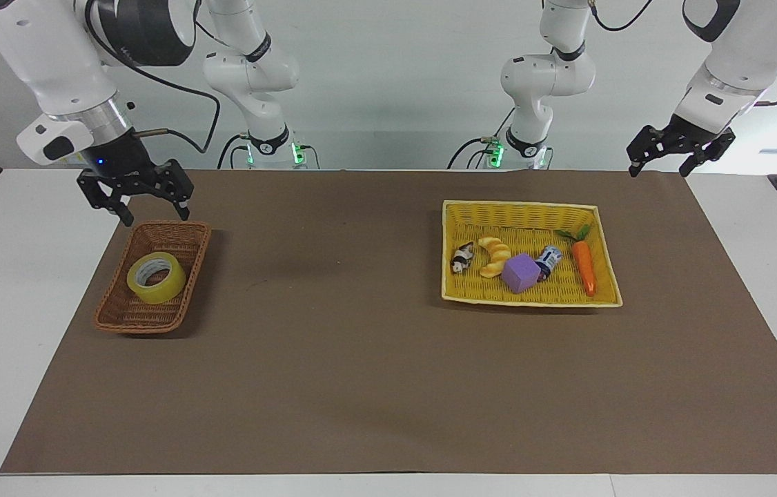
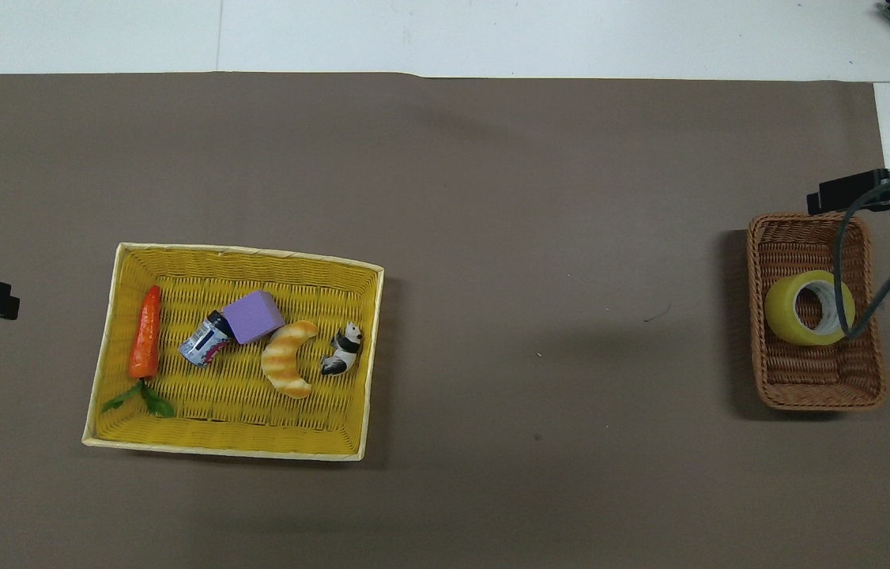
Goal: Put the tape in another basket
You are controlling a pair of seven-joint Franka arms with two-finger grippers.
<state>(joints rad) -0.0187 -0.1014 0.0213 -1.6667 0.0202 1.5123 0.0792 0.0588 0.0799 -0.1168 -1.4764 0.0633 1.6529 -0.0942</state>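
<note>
The yellow tape roll (image 1: 156, 277) lies in the small brown wicker basket (image 1: 174, 317) at the right arm's end of the table; it also shows in the overhead view (image 2: 808, 308) inside the basket (image 2: 816, 387). My right gripper (image 1: 156, 215) is open and empty, raised in the air over the basket and apart from the tape. One of its fingers (image 2: 848, 194) shows in the overhead view. My left gripper (image 1: 659, 169) is open and empty, and waits in the air by the table's corner at the left arm's end.
A larger yellow tray basket (image 1: 595, 207) toward the left arm's end holds an orange carrot (image 1: 584, 266), a purple cube (image 1: 521, 273), a small can (image 1: 548, 261), a croissant (image 1: 494, 257) and a panda figure (image 1: 461, 259). A brown mat (image 1: 333, 373) covers the table.
</note>
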